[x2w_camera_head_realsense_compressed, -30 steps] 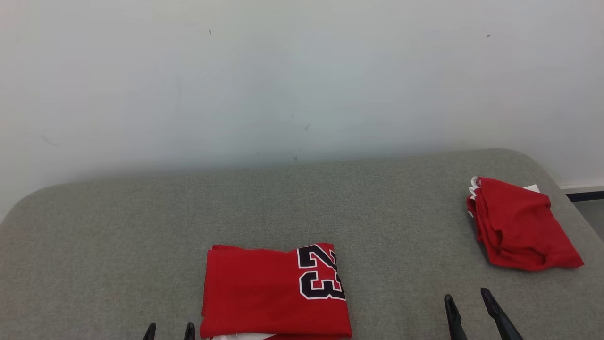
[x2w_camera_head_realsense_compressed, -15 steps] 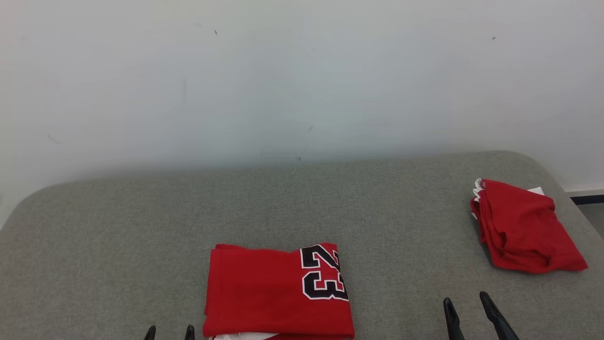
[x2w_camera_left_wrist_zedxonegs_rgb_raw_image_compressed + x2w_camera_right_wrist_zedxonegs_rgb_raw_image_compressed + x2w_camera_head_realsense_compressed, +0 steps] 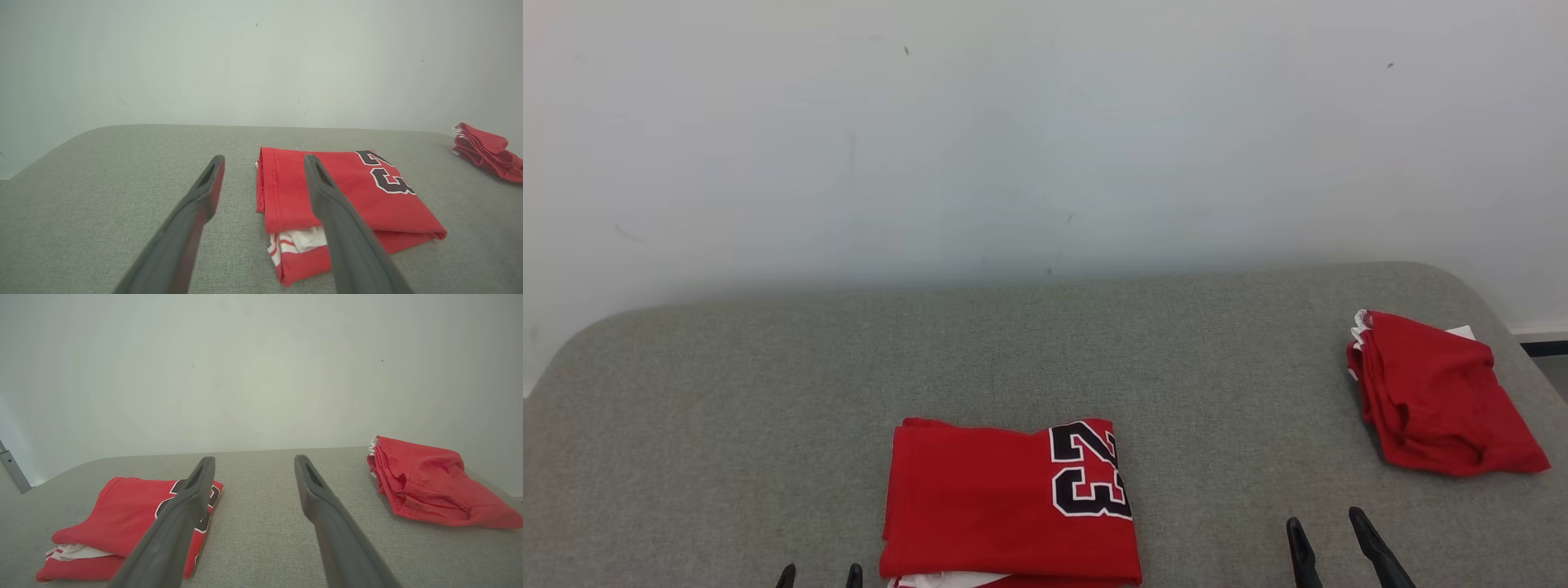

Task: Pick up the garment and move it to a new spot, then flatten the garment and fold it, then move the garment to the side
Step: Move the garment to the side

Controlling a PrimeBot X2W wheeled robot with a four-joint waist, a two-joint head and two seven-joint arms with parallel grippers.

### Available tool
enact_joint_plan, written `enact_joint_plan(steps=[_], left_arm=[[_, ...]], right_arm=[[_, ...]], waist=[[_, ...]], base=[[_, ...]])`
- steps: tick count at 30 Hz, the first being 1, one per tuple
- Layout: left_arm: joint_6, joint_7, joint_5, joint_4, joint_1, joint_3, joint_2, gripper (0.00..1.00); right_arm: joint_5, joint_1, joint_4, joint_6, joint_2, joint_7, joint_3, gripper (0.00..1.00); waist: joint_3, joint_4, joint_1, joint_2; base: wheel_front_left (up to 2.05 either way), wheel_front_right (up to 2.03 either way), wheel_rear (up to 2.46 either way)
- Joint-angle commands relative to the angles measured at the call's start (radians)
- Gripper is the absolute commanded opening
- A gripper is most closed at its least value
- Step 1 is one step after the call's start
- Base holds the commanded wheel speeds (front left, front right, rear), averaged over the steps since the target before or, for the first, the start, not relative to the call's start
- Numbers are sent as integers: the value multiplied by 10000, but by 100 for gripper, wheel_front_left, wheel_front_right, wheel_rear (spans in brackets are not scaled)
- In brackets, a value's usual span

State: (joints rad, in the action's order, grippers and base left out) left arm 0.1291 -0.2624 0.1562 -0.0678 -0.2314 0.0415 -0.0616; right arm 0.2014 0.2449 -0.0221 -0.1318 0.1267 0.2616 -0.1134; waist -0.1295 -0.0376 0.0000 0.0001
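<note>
Garment (image 3: 980, 506), red and folded, lies on grey cushion (image 3: 727, 392). Left gripper (image 3: 819, 570) and right gripper (image 3: 1324, 519) hover nearby, fingers spread, empty. Second red bundle (image 3: 1437, 400) sits far right.

L tool (image 3: 819, 572) sits low, jaws spread wide, empty. R tool (image 3: 1325, 523) alike: jaws wide apart, empty, pointing fwd.

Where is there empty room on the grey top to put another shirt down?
The biggest bare patch of the grey top lies left of the number 23 jersey. Another wide gap runs between that jersey and the red bundle on the right. The strip behind both, along the wall, is bare too. Tightest is the right edge around the bundle.
</note>
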Motion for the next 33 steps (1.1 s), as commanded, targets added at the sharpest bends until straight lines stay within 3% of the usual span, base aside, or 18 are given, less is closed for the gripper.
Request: enact_joint_plan(steps=[1, 15, 22, 27, 33], left_arm=[[10, -30, -111, -17, -39, -12, 46, 100], [10, -30, -73, 64, -8, 73, -34, 100], [11, -30, -39, 190, 121, 185, -128, 100], [11, -30, 8, 310, 250, 328, -245, 100], [11, -30, 80, 342, 344, 500, -387, 100]], right_arm=[[106, 40, 21, 29, 24, 38, -22, 100], [321, -48, 100, 29, -68, 38, -82, 100], [661, -453, 553, 29, 201, 39, -519, 100], [1345, -1100, 1400, 29, 586, 40, -1226, 100], [3094, -2225, 2674, 29, 1148, 39, -2249, 100]], waist=[[17, 26, 0, -1], [152, 178, 0, -1], [389, 370, 0, -1], [678, 621, 0, -1], [1017, 1026, 0, -1]], base=[[0, 0, 0], [0, 0, 0], [0, 0, 0], [0, 0, 0], [0, 0, 0]])
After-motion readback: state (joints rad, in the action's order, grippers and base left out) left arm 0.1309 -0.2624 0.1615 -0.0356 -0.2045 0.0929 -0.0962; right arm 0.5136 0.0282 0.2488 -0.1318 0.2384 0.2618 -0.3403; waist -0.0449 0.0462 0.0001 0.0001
